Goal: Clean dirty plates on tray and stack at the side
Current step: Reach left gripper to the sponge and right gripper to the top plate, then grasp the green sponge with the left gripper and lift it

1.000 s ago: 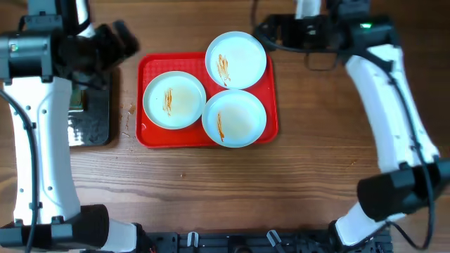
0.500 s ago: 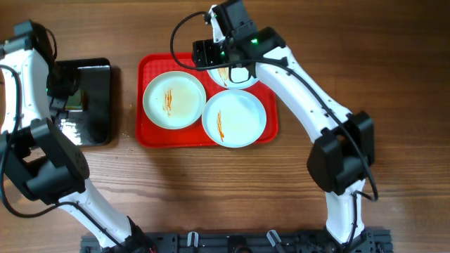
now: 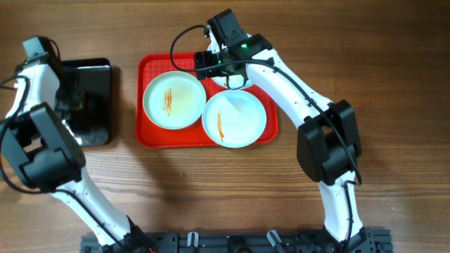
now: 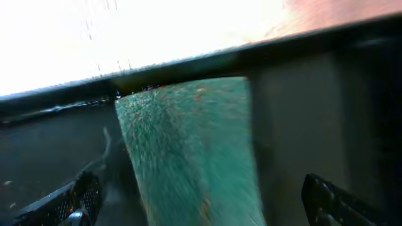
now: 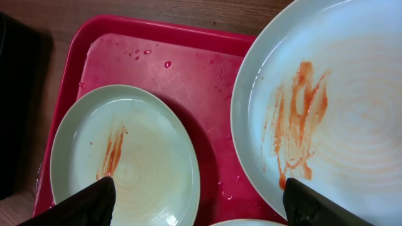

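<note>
Three white plates streaked with orange sauce lie on the red tray (image 3: pixel 267 105). One is at the left (image 3: pixel 174 100), one at the front right (image 3: pixel 234 117), and the back one (image 3: pixel 242 77) is mostly hidden under my right arm. My right gripper (image 3: pixel 212 69) hovers open over the tray's back. In the right wrist view it (image 5: pixel 201 207) sits above bare tray (image 5: pixel 201 81), between the left plate (image 5: pixel 125 169) and the back plate (image 5: pixel 339 94). My left gripper (image 4: pixel 201 210) is open just above a green sponge (image 4: pixel 188 150), its fingers standing either side and apart from it.
A glossy black tray (image 3: pixel 95 77) sits left of the red tray and holds the sponge (image 3: pixel 84 103); my left gripper (image 3: pixel 70 100) hangs over it. Bare wooden table surrounds both trays. Small sauce spots mark the wood between the trays.
The right arm swung in from the back right to over the back plate. The left arm came down over the black tray, close to the sponge.
</note>
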`<state>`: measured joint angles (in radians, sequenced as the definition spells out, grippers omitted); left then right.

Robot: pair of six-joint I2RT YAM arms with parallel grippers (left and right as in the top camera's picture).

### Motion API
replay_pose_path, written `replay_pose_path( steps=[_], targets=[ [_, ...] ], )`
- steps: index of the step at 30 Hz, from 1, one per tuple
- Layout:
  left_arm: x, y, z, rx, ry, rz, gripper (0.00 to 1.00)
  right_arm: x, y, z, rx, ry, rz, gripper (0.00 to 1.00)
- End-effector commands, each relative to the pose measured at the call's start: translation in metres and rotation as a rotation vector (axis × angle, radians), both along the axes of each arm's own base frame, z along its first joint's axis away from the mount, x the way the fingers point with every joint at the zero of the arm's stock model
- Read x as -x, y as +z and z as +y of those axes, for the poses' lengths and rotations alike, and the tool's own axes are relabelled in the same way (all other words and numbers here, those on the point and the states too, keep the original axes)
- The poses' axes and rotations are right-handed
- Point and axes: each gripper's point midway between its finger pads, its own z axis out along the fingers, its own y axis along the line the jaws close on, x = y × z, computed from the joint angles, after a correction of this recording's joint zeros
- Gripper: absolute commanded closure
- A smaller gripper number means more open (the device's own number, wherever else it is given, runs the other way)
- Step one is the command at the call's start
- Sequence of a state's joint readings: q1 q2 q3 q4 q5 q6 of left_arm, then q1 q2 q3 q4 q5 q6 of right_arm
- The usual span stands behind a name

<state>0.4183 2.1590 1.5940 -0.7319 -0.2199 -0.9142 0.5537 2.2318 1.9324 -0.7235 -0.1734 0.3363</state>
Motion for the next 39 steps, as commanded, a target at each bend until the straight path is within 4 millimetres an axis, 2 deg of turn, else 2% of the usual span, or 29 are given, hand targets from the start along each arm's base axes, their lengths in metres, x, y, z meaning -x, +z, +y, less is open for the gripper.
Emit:
replay_pose_path(
  steps=[1, 2, 3, 5, 7, 9, 10, 12, 14, 16, 18, 21, 24, 26, 28, 31, 34, 35, 36, 38, 39],
  targets=[
    [0.009, -0.028, 0.002, 0.01, -0.005, 0.062, 0.06, -0.001, -0.011, -0.003, 0.02, -0.015, 0.01, 0.14],
    [0.009, -0.029, 0.002, 0.011, -0.005, 0.062, 0.27, -0.001, -0.011, -0.003, 0.02, -0.015, 0.01, 0.14],
    [0.009, -0.029, 0.002, 0.011, -0.005, 0.062, 0.44, -0.001, -0.011, -0.003, 0.019, -0.015, 0.009, 0.14],
    [0.009, -0.03, 0.0, 0.016, -0.01, 0.065, 0.65, -0.002, -0.01, -0.003, 0.018, -0.015, 0.008, 0.14],
    [0.012, -0.031, -0.004, 0.034, -0.013, 0.079, 0.96, -0.002, -0.01, -0.002, 0.015, -0.016, 0.003, 0.14],
    [0.011, -0.033, -0.012, 0.075, -0.057, 0.081, 0.96, -0.003, -0.01, -0.002, 0.015, -0.016, 0.003, 0.14],
    [0.009, -0.034, -0.017, 0.099, -0.097, 0.076, 0.96, -0.002, -0.01, -0.002, 0.015, -0.015, 0.003, 0.14],
    [-0.002, -0.035, -0.04, 0.206, -0.264, 0.034, 0.96, -0.003, -0.01, -0.002, 0.014, -0.015, 0.001, 0.14],
    [-0.015, -0.031, -0.078, 0.343, -0.535, -0.044, 0.92, -0.003, -0.009, -0.002, 0.013, -0.015, 0.001, 0.14],
    [-0.012, -0.031, -0.096, 0.367, -0.672, -0.028, 0.9, -0.003, -0.009, -0.002, 0.013, -0.015, 0.001, 0.14],
    [-0.006, -0.032, -0.111, 0.363, -0.807, 0.023, 0.79, -0.003, -0.009, -0.002, 0.014, -0.015, 0.001, 0.14],
    [-0.003, -0.033, -0.11, 0.275, -0.833, 0.117, 0.67, -0.003, -0.01, -0.002, 0.014, -0.015, 0.001, 0.14],
    [-0.011, -0.004, -0.106, 0.23, -0.901, 0.096, 0.64, -0.003, -0.01, -0.002, 0.014, -0.014, 0.001, 0.14],
    [-0.019, 0.022, -0.105, 0.162, -1.036, 0.076, 0.61, -0.003, -0.009, -0.002, 0.013, -0.015, 0.001, 0.14],
    [-0.023, 0.041, -0.105, 0.082, -1.174, 0.077, 0.5, -0.003, -0.009, -0.002, 0.014, -0.015, 0.001, 0.14],
    [-0.016, 0.046, -0.082, -0.109, -1.25, 0.299, 0.27, -0.003, -0.01, -0.002, 0.015, -0.013, 0.001, 0.14],
    [-0.023, 0.044, -0.091, -0.146, -1.353, 0.324, 0.19, -0.003, -0.01, -0.002, 0.014, -0.015, 0.002, 0.14],
    [-0.024, 0.041, -0.094, -0.142, -1.345, 0.322, 0.11, -0.003, -0.01, -0.002, 0.014, -0.015, 0.001, 0.14],
    [-0.024, 0.038, -0.094, -0.117, -1.261, 0.303, 0.04, -0.003, -0.01, -0.002, 0.014, -0.015, 0.002, 0.14],
    [-0.02, 0.029, -0.093, -0.044, -1.039, 0.257, 0.04, -0.003, -0.01, -0.002, 0.014, -0.015, 0.002, 0.14],
    [-0.018, 0.02, -0.103, 0.031, -0.953, 0.215, 0.06, -0.003, -0.01, -0.002, 0.014, -0.015, 0.001, 0.14]
  ],
)
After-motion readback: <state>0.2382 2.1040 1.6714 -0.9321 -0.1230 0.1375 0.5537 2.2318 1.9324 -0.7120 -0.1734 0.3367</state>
